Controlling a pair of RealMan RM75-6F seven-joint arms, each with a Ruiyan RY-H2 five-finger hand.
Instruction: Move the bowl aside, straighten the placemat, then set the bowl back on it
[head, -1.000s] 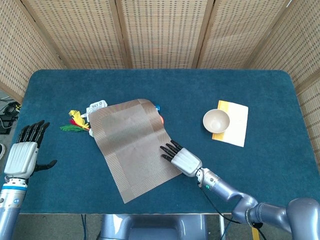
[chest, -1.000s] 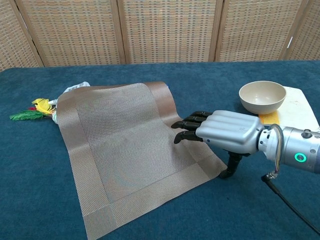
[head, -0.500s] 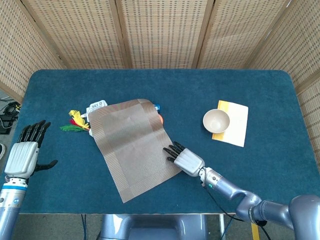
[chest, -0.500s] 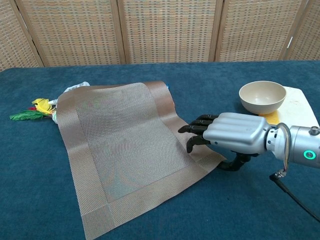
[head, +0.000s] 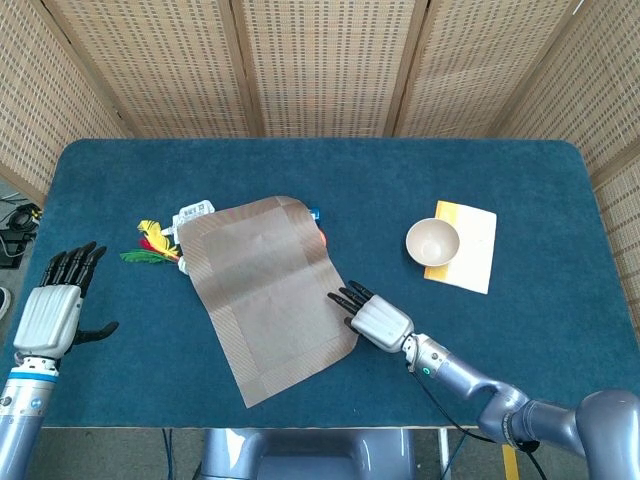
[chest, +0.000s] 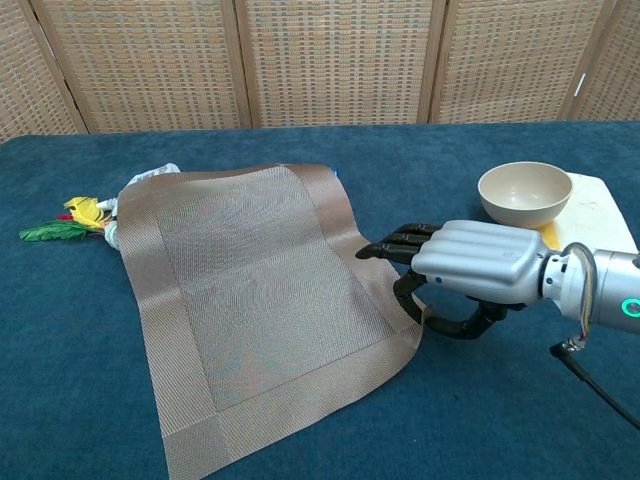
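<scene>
The brown woven placemat (head: 262, 290) (chest: 250, 300) lies skewed across the blue table. My right hand (head: 378, 320) (chest: 472, 268) is at its right edge, near the front right corner. The fingertips (chest: 392, 247) lie on the mat's border and the thumb curls in underneath, pinching the edge, which is slightly lifted. The beige bowl (head: 432, 241) (chest: 525, 192) stands apart to the right on a white and yellow sheet (head: 472, 252) (chest: 602, 218). My left hand (head: 58, 306) hovers by the table's left edge, fingers spread, holding nothing. The chest view does not show it.
A yellow, green and red bundle (head: 150, 243) (chest: 62, 222) and a white packet (head: 193, 212) (chest: 150, 177) lie at the mat's far left corner, partly under it. Small blue and orange items (head: 318, 226) peek out at its far right side. Wicker screens stand behind the table.
My right hand went from lying flat on the mat to curling around its right edge. The mat's front right corner drew in and the mat turned a little. The left hand barely moved.
</scene>
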